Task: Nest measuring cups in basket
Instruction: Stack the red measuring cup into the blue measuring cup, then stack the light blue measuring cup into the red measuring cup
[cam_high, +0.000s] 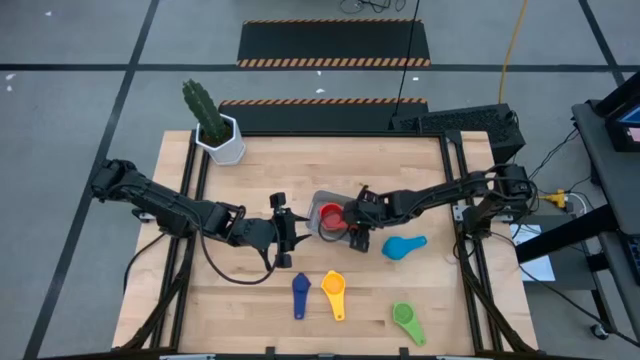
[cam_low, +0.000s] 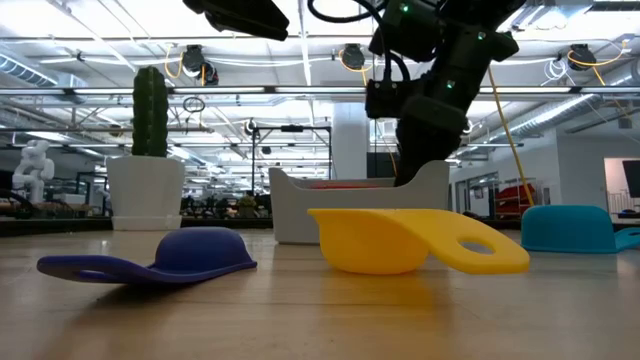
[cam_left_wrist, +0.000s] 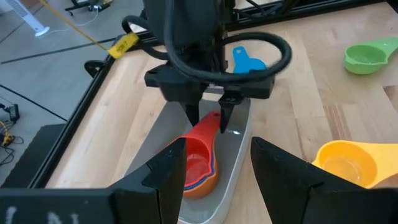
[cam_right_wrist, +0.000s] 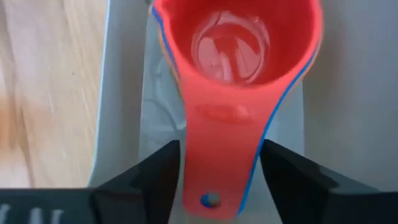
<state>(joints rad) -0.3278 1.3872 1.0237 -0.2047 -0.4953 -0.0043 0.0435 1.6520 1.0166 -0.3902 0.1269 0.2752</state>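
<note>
The red cup is lying nested atop others in the basket; the right gripper is straddling its handle, fingers open. The left gripper, also spread, is showing overhead and at the top edge of the low view.

Counts, as seen from above
- Measuring cups loose on the table: four: navy cup, yellow cup, green cup, light blue cup
- Nested stack between the right gripper's fingers: red cup on top, blue and orange edges visible beneath
- One basket
- One cactus pot
- Two arms counted
</note>
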